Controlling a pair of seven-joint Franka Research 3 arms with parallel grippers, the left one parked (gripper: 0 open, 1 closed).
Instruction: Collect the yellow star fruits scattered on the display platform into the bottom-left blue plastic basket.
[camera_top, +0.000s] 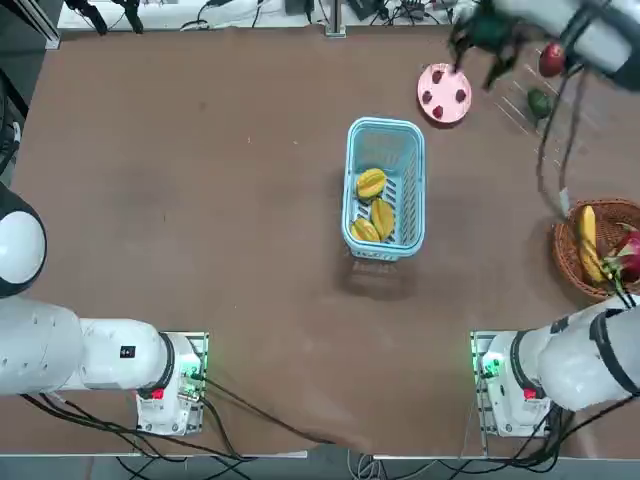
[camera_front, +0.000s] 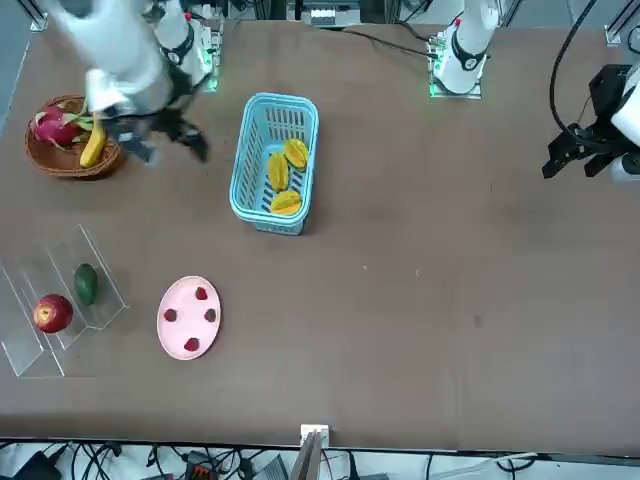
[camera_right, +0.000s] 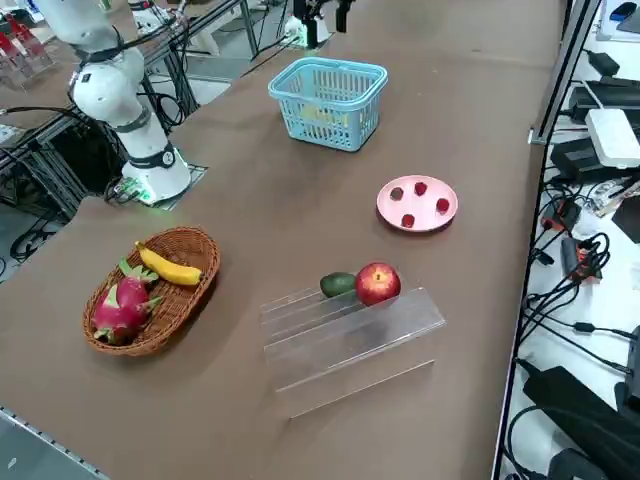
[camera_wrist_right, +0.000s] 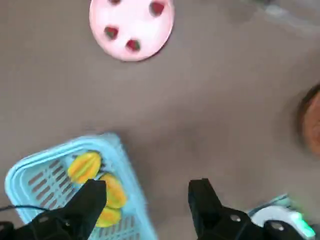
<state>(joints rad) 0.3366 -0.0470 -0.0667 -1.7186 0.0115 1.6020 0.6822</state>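
Three yellow star fruits (camera_top: 371, 183) (camera_front: 285, 175) (camera_wrist_right: 85, 167) lie inside the light-blue plastic basket (camera_top: 414, 150) (camera_front: 245, 165) (camera_right: 345, 70) (camera_wrist_right: 30, 165) at mid-table. My right gripper (camera_top: 478, 60) (camera_front: 172, 150) (camera_wrist_right: 147, 200) hovers above the table between the blue basket and the wicker basket, off to the basket's side. It is open, and nothing sits between its dark fingers (camera_wrist_right: 92, 200). The clear display platform (camera_front: 30, 345) (camera_right: 350, 340) (camera_top: 515, 105) holds a red apple and a green fruit, and no star fruit shows on it.
A pink plate (camera_top: 444, 108) (camera_front: 185, 325) (camera_right: 425, 215) with small red berries sits near the platform. A round wicker basket (camera_top: 565, 255) (camera_front: 45, 155) (camera_right: 190, 250) holds a banana and a dragon fruit. A red apple (camera_right: 377, 283) and a green fruit (camera_right: 337, 284) rest on the rack.
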